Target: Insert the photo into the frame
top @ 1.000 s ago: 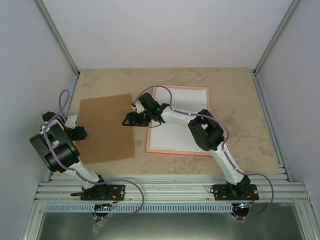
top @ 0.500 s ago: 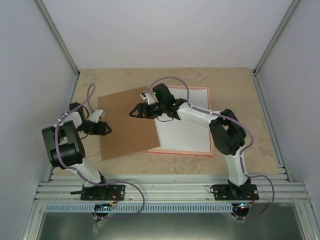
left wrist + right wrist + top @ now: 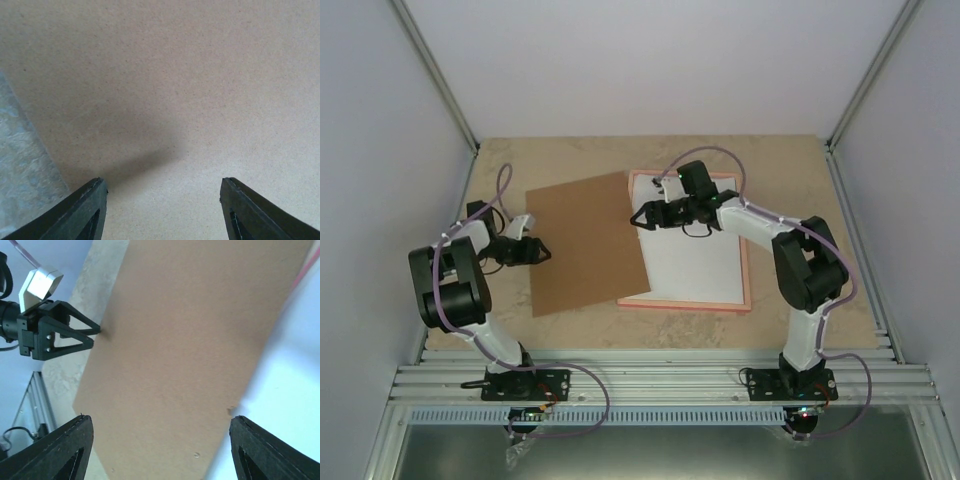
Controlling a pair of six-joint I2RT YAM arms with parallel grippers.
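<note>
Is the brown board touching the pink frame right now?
Touching. In the top view the brown board lies across the left rail of the pink frame, hiding most of that rail under its right edge.

The brown board has slid right, onto the frame.

The left arm, at lower left, and the right arm, at lower right, are white tubes with bulky black joints. A thin purple cable loops along each. Black bolted plates sit at their feet. The left claw and right claw have black, hollow triangular fingers.
</note>
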